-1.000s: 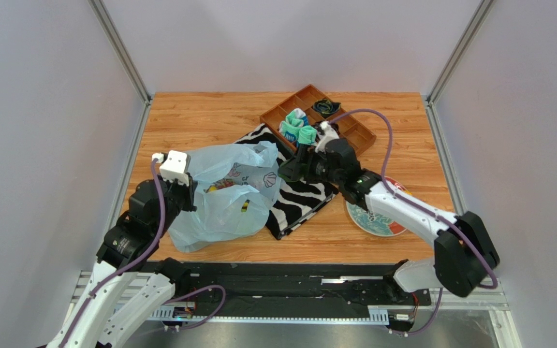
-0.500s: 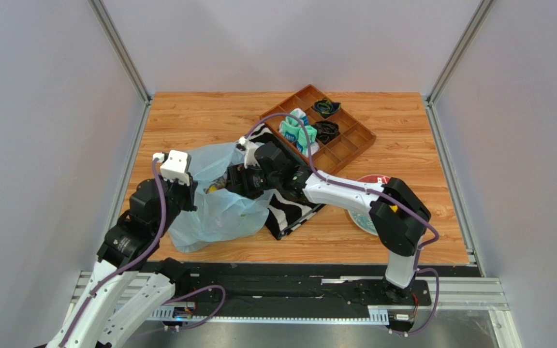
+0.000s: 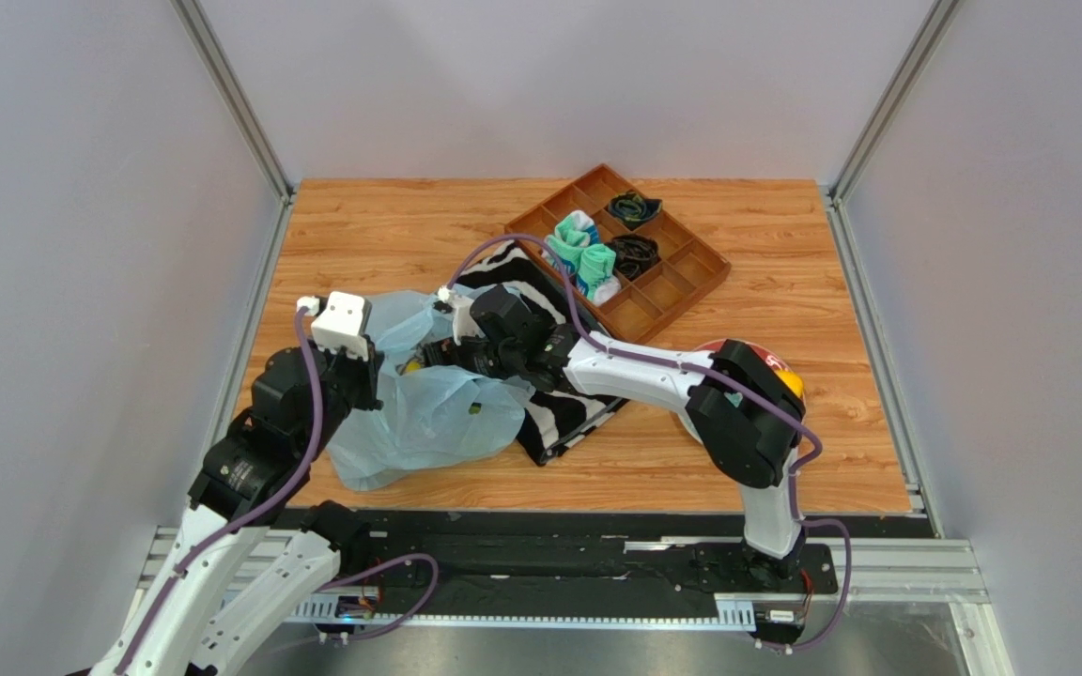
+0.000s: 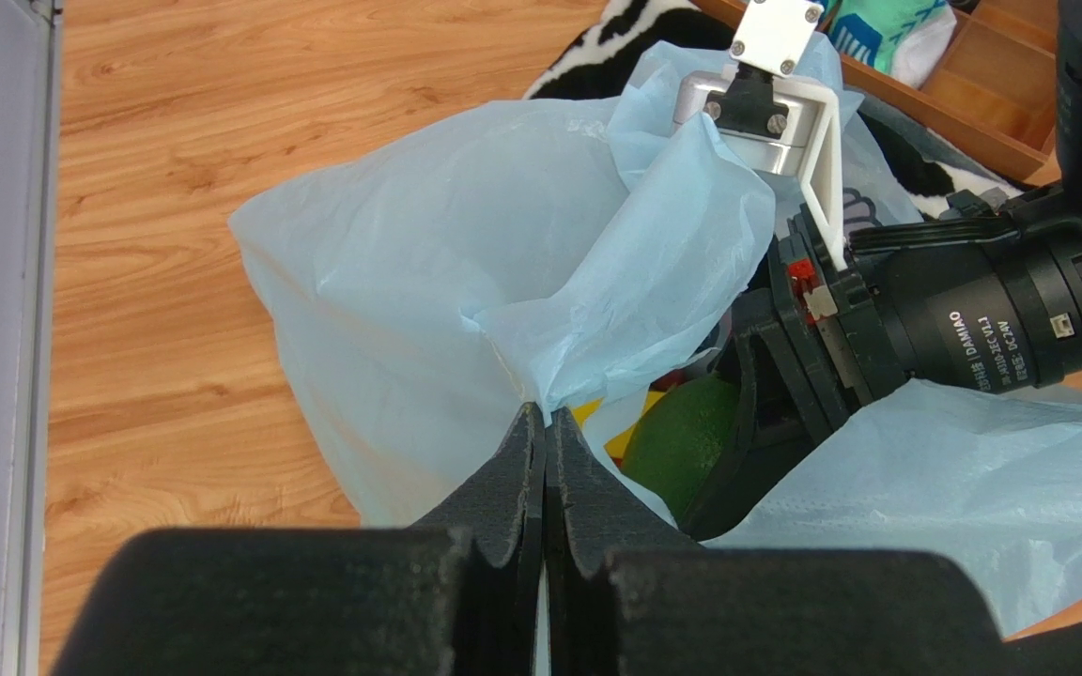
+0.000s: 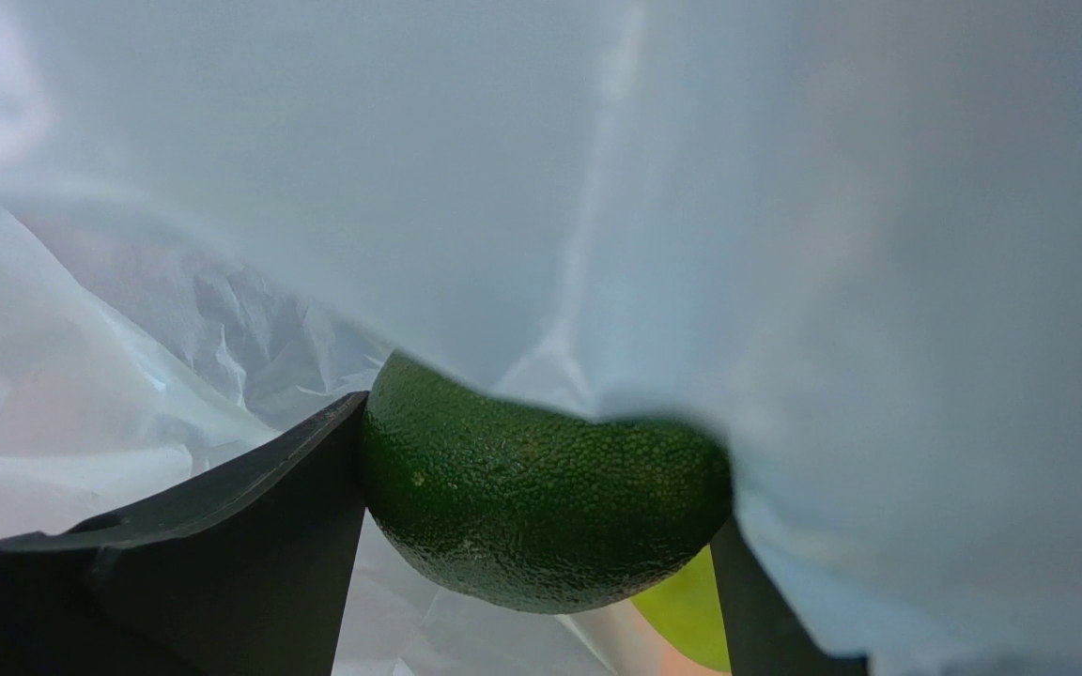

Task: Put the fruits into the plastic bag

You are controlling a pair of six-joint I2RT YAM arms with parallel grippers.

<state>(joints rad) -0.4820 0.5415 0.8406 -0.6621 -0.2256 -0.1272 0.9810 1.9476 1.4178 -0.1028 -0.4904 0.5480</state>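
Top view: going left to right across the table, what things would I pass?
Bag → zebra cloth → plate, mostly hidden under the arm. The tray overlaps the cloth and the plate, so it is left out.

One plastic bag (image 3: pixel 413 423), one dark green fruit (image 5: pixel 540 493) — one tray (image 3: pixel 677 286), one cloth (image 3: pixel 557 420).

Left arm (image 3: pixel 229 479), right arm (image 3: pixel 639 369): white links, black joints, purple cables (image 3: pixel 315 402), black fingers (image 4: pixel 505 493), motor (image 4: pixel 984 331) marked DAMIAO.
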